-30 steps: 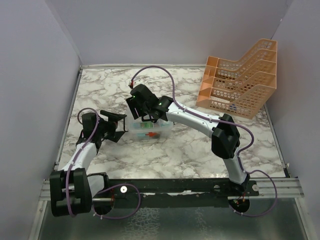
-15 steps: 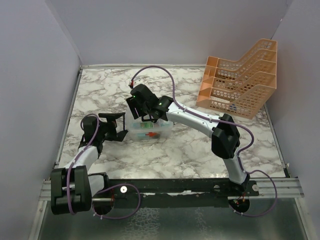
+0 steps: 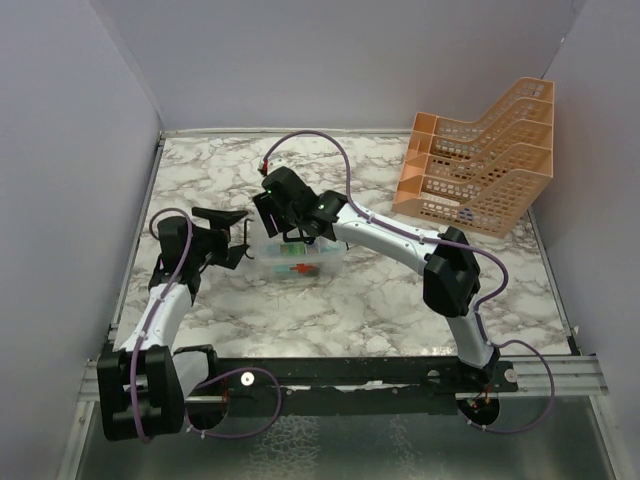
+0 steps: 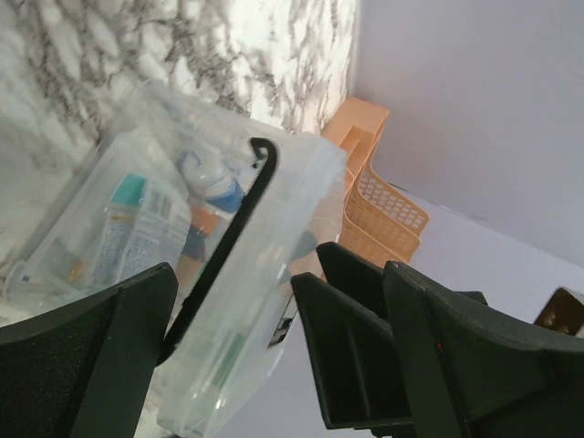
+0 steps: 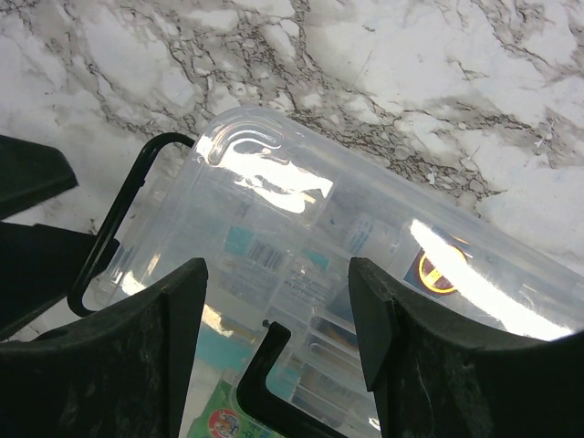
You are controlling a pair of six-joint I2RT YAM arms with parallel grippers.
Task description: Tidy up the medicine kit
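The medicine kit, a clear plastic box with a clear lid and a black handle, sits mid-table with small bottles and sachets inside. My left gripper is open at the kit's left end. In the left wrist view the kit and its black handle reach between the spread fingers of the left gripper. My right gripper hovers open over the kit's back edge. In the right wrist view the right gripper has its fingers wide above the clear lid, with a handle section between them, not gripped.
An orange mesh tiered rack stands at the back right, also in the left wrist view. Grey walls close the left, back and right sides. The marble tabletop surrounds the kit. The left gripper's fingers show at the right wrist view's left edge.
My left gripper has risen and moved a little toward the back, staying open at the kit's left end. The right gripper and the kit have barely moved.
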